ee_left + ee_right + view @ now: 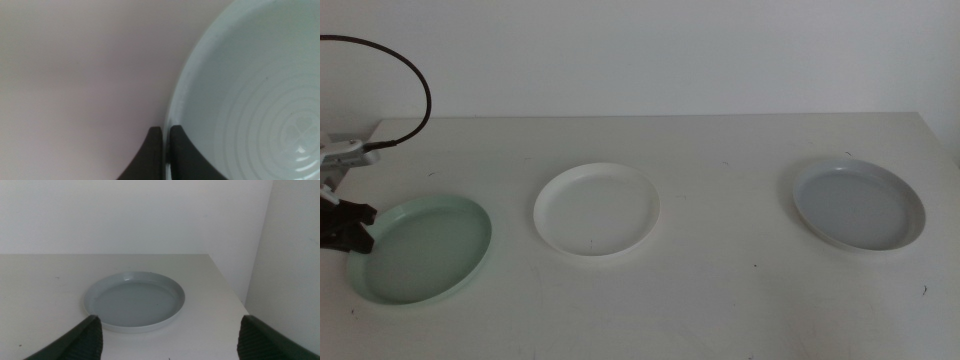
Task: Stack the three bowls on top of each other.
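Observation:
Three bowls lie apart in a row on the white table. The pale mint green bowl [420,250] is at the left, the white bowl [596,209] in the middle and the grey-blue bowl [858,203] at the right. My left gripper [370,226] is at the far left, shut on the left rim of the mint green bowl [250,100]; the left wrist view shows the rim pinched between the two jaws of the left gripper [166,129]. My right gripper [172,326] is out of the middle view. It stands open well short of the grey-blue bowl [134,300], holding nothing.
A black cable [415,80] loops above the left arm. The table's right edge [225,285] runs close beside the grey-blue bowl, with a white wall behind.

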